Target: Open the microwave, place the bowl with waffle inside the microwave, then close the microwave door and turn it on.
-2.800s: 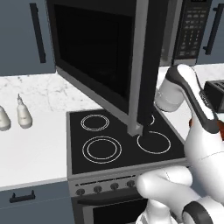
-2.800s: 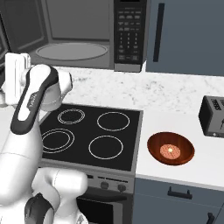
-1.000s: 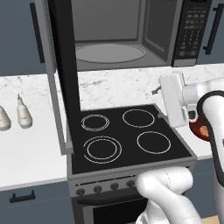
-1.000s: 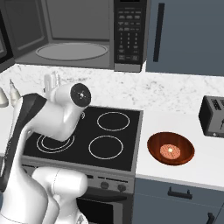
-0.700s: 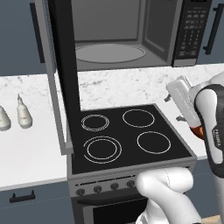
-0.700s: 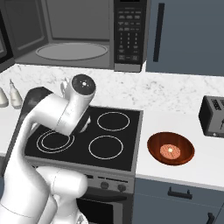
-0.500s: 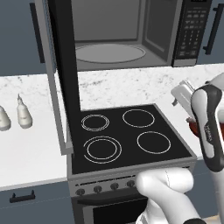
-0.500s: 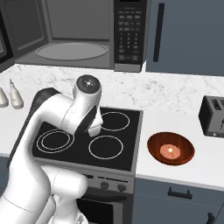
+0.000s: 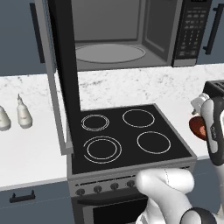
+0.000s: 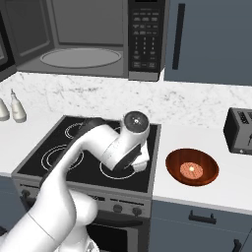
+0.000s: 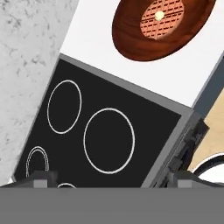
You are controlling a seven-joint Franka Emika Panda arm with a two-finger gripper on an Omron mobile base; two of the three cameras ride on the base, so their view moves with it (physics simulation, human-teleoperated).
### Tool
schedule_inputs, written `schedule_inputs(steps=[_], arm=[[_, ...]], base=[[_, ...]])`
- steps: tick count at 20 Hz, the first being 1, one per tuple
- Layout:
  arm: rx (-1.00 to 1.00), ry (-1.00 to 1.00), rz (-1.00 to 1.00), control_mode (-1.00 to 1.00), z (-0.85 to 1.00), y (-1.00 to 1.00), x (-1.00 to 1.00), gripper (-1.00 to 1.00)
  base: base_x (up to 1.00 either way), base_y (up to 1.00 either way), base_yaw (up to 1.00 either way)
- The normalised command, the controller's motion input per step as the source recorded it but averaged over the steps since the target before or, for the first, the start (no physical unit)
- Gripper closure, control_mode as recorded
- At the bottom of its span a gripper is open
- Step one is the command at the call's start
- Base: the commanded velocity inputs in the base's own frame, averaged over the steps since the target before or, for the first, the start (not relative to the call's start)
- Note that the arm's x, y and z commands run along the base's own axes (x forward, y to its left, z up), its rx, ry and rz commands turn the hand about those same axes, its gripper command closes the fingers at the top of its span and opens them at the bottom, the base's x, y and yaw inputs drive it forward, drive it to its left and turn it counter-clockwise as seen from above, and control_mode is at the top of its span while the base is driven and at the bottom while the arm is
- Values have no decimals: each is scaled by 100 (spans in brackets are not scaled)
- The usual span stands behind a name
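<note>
Hand view, one bowl (image 11: pixel 131 39), one waffle (image 11: pixel 162 18), four stove rings (image 11: pixel 108 140)

Arm hides most of bowl (image 9: pixel 197 127) (left base view).

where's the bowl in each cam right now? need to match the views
Left base view: bowl at the right edge, mostly hidden behind the arm, just right of the stove.
Right base view: bowl lower right, on the white counter between stove and toaster, waffle inside.
Hand view: bowl at top, cut by the upper edge.
Shared landmark: the stove's right edge.
</note>
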Motion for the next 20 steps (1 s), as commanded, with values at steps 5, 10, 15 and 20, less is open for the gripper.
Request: schedule_inputs(steps=[5, 10, 15, 20], arm=[[0, 14, -18, -100, -51, -100, 10, -100], [0, 13, -24, -100, -48, -100, 0, -100], [1, 11, -31, -100, -36, -98, 0, -100], [1, 3, -13, -100, -26, -58, 0, -100]], base=[[0, 0, 0], [0, 0, 0], [0, 0, 0], [0, 0, 0]])
